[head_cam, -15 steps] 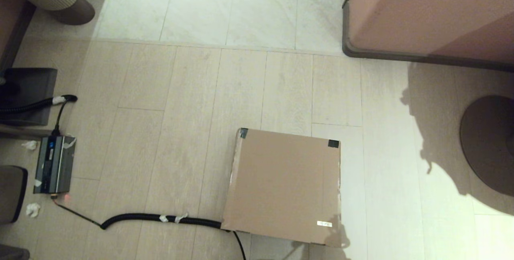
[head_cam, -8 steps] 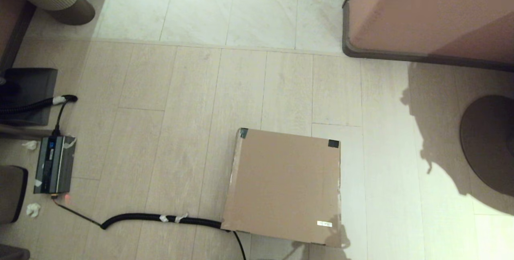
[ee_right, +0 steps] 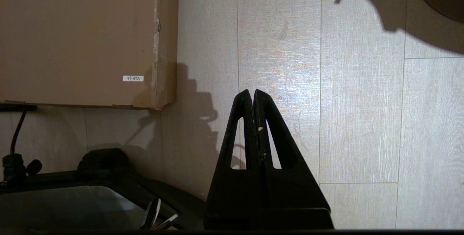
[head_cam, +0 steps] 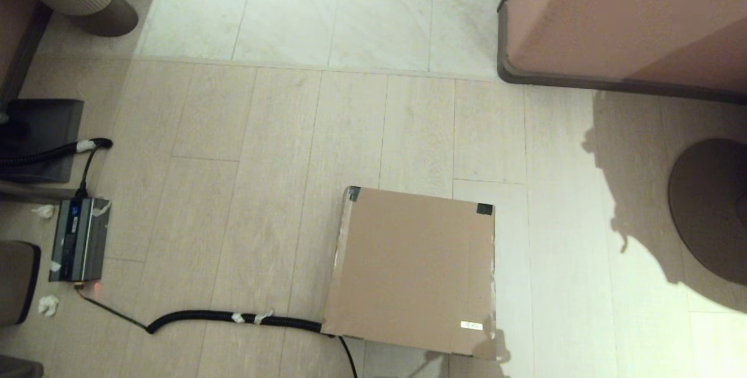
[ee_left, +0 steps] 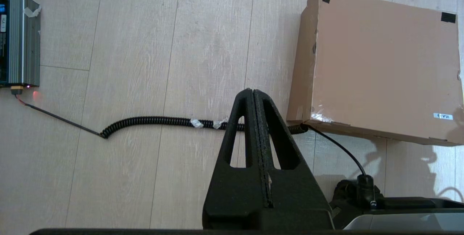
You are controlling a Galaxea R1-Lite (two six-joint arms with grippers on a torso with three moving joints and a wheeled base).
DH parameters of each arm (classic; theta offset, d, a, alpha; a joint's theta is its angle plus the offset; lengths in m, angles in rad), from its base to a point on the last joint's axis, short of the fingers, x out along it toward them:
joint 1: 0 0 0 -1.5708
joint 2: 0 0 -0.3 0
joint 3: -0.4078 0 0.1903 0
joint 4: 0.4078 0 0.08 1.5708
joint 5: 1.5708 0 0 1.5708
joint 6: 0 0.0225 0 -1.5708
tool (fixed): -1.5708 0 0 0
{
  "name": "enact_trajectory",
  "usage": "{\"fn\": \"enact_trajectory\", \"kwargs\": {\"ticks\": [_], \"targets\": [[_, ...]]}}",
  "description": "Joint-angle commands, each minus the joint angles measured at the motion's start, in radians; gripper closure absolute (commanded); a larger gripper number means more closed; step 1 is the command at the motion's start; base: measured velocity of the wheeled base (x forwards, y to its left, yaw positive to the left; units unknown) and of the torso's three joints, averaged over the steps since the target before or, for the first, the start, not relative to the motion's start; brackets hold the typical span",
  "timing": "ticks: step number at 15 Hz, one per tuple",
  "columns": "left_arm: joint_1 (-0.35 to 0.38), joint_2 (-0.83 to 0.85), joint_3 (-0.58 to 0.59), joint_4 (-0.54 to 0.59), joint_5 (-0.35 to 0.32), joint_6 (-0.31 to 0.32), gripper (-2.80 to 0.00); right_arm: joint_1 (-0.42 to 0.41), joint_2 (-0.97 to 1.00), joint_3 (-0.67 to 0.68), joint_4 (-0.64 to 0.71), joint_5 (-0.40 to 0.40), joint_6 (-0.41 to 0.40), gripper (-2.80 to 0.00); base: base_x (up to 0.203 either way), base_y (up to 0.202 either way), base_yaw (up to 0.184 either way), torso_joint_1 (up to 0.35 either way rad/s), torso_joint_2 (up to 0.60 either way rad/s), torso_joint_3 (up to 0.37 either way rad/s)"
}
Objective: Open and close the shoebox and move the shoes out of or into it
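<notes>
1. Left gripper [ee_left: 252, 90]: one, seen only in its own wrist view, held above the floor [head_cam: 262, 162] with its two fingers pressed together and holding nothing; it hangs over the coiled cable, just beside the shoebox's near left corner.
2. Right gripper [ee_right: 252, 91]: one, seen only in its own wrist view, fingers pressed together, empty, above bare floor beside the shoebox's right side.
3. Shoebox [head_cam: 411, 273]: one, lid closed flat, lying on the floor at the near edge of the head view, right of centre. Two black tape patches [head_cam: 484, 209] mark the far lid corners; one small white label [head_cam: 471, 325] sits by the near right corner. Its contents are hidden.
4. Coiled black cable [head_cam: 233, 317]: one, lying on the floor from the shoebox's near left corner toward the floor's left side, wrapped with two bits of pale tape.
5. Grey metal device [head_cam: 79, 239]: one, at the left edge of the floor, a red light beside its near end.
6. Pinkish-brown cabinet [head_cam: 624, 16]: one, at the far right corner, well apart from the shoebox.
</notes>
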Motion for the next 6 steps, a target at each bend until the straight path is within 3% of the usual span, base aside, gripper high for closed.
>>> {"fn": "enact_trajectory", "kwargs": {"ticks": [1, 6], "targets": [[0.0, -0.001, 0.018, -0.001, 0.001, -0.001, 0.0, 0.0, 0.002, -0.001, 0.001, -0.005, 0.0, 0.0, 0.0, 0.0, 0.0, 0.0, 0.0, 0.0], [0.0, -0.001, 0.018, -0.001, 0.001, -0.001, 0.0, 0.0, 0.002, -0.001, 0.001, -0.004, -0.004, 0.0, 0.0, 0.0, 0.0, 0.0, 0.0, 0.0]]}}
